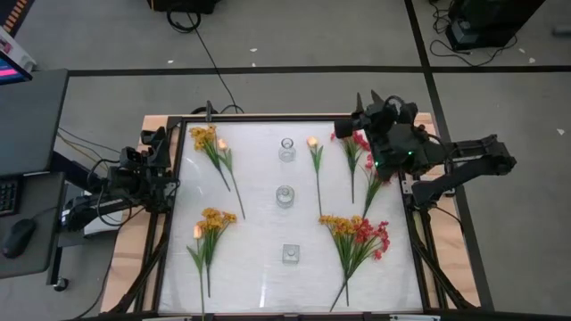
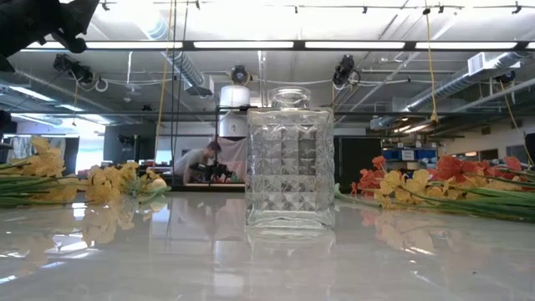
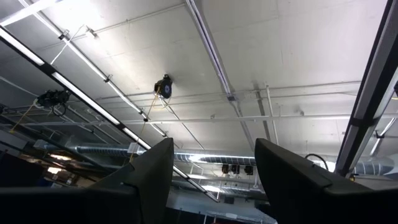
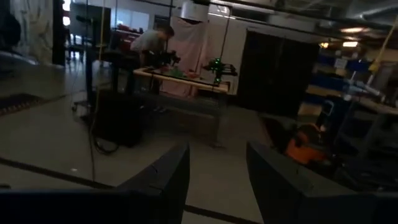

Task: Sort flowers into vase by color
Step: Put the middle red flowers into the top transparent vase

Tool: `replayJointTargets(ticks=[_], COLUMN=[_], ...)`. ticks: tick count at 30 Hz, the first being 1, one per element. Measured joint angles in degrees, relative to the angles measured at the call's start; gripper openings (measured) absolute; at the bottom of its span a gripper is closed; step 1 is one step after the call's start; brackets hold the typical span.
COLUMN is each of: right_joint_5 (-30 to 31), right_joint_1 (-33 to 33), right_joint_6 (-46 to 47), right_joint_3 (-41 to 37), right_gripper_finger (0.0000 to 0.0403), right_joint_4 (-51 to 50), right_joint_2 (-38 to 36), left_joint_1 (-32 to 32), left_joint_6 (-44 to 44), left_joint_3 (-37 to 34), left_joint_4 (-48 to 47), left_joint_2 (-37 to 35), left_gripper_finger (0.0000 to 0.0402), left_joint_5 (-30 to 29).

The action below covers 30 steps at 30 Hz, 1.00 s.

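Seen from above, the flowers lie scattered flat on the white table [image 1: 259, 267], none of them held. A yellow-orange sprig [image 1: 214, 150] lies at the far left, a second yellow-orange bunch [image 1: 211, 234] at the near left, a single pale peach bud [image 1: 315, 160] on its long stem just right of the centre line, a red sprig [image 1: 355, 153] at the far right, and a mixed heap of yellow-orange and red blossoms [image 1: 357, 236] at the near right. Three clear glass vases stand in a row down the middle: the far vase [image 1: 286, 149], the middle vase [image 1: 285, 196] and the square near vase [image 1: 291, 254], which fills the centre of the low view as a cut-glass bottle [image 2: 290, 171]. The right hand [image 1: 357, 120] hangs over the far right corner of the table, high above the blossoms of the red sprig; it does not touch them. Its wrist camera looks out into the room, where a person [image 4: 152, 38] bends over a workbench, and its two dark fingers [image 4: 166, 177] stand apart with nothing between them. The left hand [image 1: 153, 141] waits at the left edge of the table, well apart from every flower, nearest the far-left yellow-orange sprig; its fingers [image 3: 149, 171] point at the ceiling, parted and empty.
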Motion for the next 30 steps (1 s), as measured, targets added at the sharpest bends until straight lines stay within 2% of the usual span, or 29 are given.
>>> replayJointTargets(ticks=[3,6,9,11,13,15,17,22,27,30], right_joint_5=[-7.96,-18.18,-29.47,-40.42,-50.65,-56.81,-59.8,-61.43,-70.36,-73.34], right_joint_1=[-0.42,-1.82,-4.72,-8.01,-11.21,-13.72,-15.52,-19.16,-22.81,-24.17], right_joint_6=[1.89,10.56,24.79,36.07,42.25,44.94,44.99,43.89,44.75,46.66], right_joint_3=[1.98,3.6,6.26,7.33,7.39,7.33,7.35,7.03,5.65,3.14], right_gripper_finger=[0.0168,0.0168,0.0168,0.0168,0.0168,0.0168,0.0168,0.0168,0.0168,0.0168], right_joint_4=[0.83,-2.46,-17.43,-28.2,-36.17,-40.17,-42.22,-47.61,-52.65,-54.96], right_joint_2=[0.31,0.22,0.26,0.75,1.47,2.57,3.31,4.45,4.29,3.97], left_joint_1=[0.0,0.0,0.0,0.0,0.0,0.0,0.0,0.0,0.0,0.0], left_joint_6=[0.0,0.0,-0.01,0.0,0.0,0.0,-0.01,-0.01,0.0,-0.01], left_joint_3=[-0.02,-0.02,0.01,-0.02,0.01,-0.02,0.01,0.0,0.0,-0.02], left_joint_4=[0.0,0.0,-0.01,0.02,-0.02,0.0,0.01,0.02,0.02,0.23], left_joint_2=[-0.02,-0.01,0.0,-0.02,-0.02,0.0,-0.01,-0.01,0.0,0.0], left_gripper_finger=[0.0231,0.0231,0.0231,0.0231,0.0231,0.0231,0.0231,0.0231,0.0231,0.0231], left_joint_5=[0.01,0.0,0.01,-0.01,0.01,0.0,-0.02,-0.02,0.01,0.01])
